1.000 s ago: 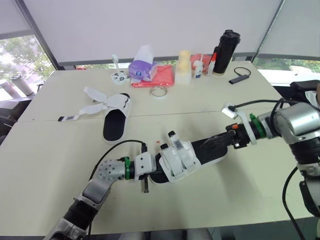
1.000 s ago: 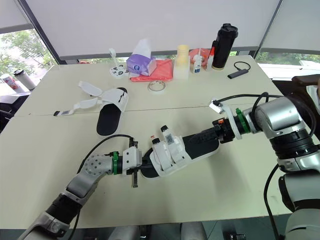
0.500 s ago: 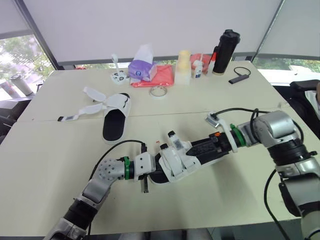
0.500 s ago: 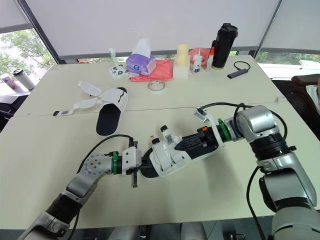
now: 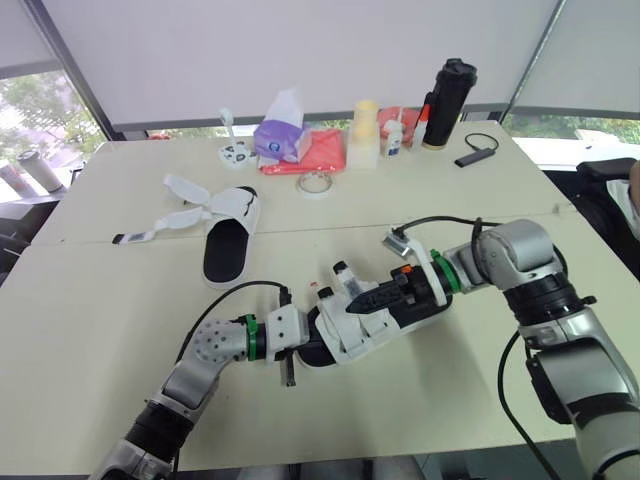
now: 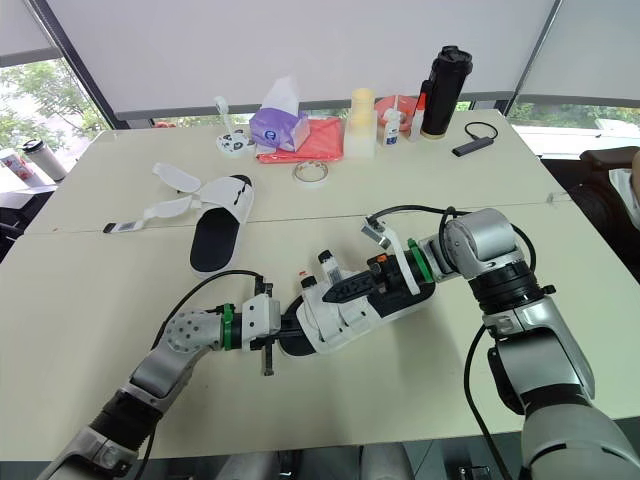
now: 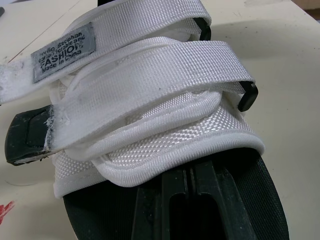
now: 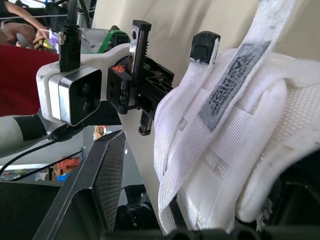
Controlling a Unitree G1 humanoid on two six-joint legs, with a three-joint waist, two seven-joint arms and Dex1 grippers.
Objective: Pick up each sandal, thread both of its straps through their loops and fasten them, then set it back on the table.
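Observation:
The near sandal point(image 5: 365, 322), white straps over a black sole, lies at the table's middle front between both arms. My left gripper point(image 5: 303, 341) is shut on its toe end; in the left wrist view the fingers point(image 7: 186, 197) lie pressed together along the black insole below the crossed straps point(image 7: 145, 75). My right gripper point(image 5: 376, 297) reaches in from the right and rests over the straps, whose labelled strap end point(image 8: 235, 85) stands up. The second sandal point(image 5: 228, 243) lies to the left rear with its straps point(image 5: 180, 213) splayed open.
Along the far edge stand a purple tissue pack point(image 5: 281, 135), red cloth point(image 5: 322, 152), tape roll point(image 5: 317, 184), pale cup point(image 5: 364, 127), small bottle point(image 5: 397, 140) and black flask point(image 5: 447, 90). A black dongle point(image 5: 472, 157) lies far right.
My right gripper has slid left along the near sandal, from its heel end to over the straps. The left gripper and the sandal have stayed put.

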